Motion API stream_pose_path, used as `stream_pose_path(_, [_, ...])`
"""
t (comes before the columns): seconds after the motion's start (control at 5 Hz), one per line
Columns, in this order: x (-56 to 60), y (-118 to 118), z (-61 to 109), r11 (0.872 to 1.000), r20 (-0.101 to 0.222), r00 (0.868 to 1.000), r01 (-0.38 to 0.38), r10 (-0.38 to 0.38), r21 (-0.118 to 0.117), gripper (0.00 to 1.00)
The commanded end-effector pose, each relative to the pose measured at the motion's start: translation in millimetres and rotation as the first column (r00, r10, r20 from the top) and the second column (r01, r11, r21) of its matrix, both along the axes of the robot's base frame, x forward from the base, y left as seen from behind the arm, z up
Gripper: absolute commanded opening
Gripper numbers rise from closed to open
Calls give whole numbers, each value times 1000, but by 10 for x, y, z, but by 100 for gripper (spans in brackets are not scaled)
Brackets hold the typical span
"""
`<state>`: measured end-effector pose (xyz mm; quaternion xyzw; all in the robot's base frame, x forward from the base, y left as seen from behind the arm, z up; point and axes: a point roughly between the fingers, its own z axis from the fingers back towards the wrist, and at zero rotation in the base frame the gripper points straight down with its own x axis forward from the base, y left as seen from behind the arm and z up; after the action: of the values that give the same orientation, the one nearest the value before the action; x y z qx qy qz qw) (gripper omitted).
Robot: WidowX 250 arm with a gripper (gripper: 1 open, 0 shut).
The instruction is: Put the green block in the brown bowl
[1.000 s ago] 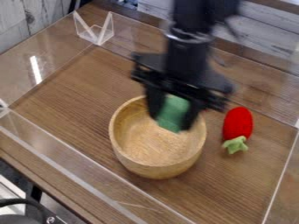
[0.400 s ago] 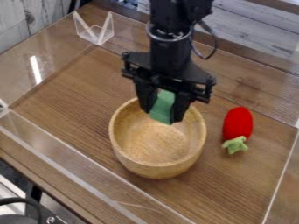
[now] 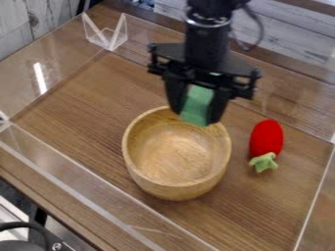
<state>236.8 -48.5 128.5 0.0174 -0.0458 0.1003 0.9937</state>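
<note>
The brown bowl (image 3: 174,189) is a round, light wooden one standing on the wood-grain table near the front centre. The green block (image 3: 199,106) hangs upright over the bowl's far rim. The black gripper (image 3: 201,104) points straight down from above and is shut on the block. Only the block's lower part shows between the two fingers. The inside of the bowl holds nothing.
A red strawberry toy (image 3: 265,140) with green leaves lies just right of the bowl. Clear acrylic walls (image 3: 78,201) fence the table at the front and left. A clear plastic stand (image 3: 105,31) sits at the back left.
The gripper, with the green block still in it, has shifted from over the bowl's middle toward its far rim and a little to the right. Bowl and strawberry have not moved.
</note>
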Motion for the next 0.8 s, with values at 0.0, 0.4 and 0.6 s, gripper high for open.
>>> stream_pose_path(0.0, [52,-144,74,1000,68,998,14,-13,-17,0])
stream_pose_path(0.4, [51,-109,-44,1000,78,997,-23,24,-13,0])
stream_pose_path(0.6, [33,-54,-68,997,84,993,-81,81,-11,0])
